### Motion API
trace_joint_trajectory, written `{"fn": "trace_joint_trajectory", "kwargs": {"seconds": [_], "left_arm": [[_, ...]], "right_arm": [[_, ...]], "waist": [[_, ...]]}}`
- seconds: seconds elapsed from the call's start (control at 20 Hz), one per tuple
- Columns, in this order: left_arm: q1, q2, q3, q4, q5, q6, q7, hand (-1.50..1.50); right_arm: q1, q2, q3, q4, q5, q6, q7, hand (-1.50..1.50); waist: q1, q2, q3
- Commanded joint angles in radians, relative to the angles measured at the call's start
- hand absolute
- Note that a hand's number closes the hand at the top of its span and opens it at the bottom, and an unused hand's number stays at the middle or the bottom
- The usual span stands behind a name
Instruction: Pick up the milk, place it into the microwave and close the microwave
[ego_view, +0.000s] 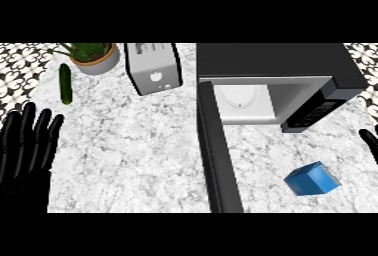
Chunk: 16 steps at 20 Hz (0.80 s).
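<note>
Because the small blue milk carton lies near your right hand, whose grip you cannot tell, reach with it; your left hand rests open and empty.

The milk, a blue carton, lay tilted on the tabletop, right of the open door. The black microwave stood behind it, its pale cavity showing.

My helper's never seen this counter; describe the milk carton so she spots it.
Find the black microwave at the counter's back right, its door swung open. On the counter right of that door sits the milk carton, the only blue thing there.
</note>
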<state>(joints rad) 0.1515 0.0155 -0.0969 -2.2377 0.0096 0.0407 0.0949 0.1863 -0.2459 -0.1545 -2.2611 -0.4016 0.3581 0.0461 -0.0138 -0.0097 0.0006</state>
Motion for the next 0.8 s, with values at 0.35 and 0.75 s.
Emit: {"fn": "trace_joint_trajectory", "kwargs": {"seconds": [0.35, 0.75], "left_arm": [[0.361, -0.002, -0.064, -0.307, 0.136, -0.082, 0.010, -1.50], [0.580, 0.013, -0.063, -0.407, 0.162, -0.158, -0.075, -1.50]], "right_arm": [[0.124, -0.082, -0.241, 0.031, -0.218, 0.160, 0.010, -1.50], [0.134, -0.035, -0.279, 0.155, -0.099, 0.244, -0.068, -1.50]], "waist": [[0.021, 0.006, -0.001], [0.029, 0.005, 0.000]]}}
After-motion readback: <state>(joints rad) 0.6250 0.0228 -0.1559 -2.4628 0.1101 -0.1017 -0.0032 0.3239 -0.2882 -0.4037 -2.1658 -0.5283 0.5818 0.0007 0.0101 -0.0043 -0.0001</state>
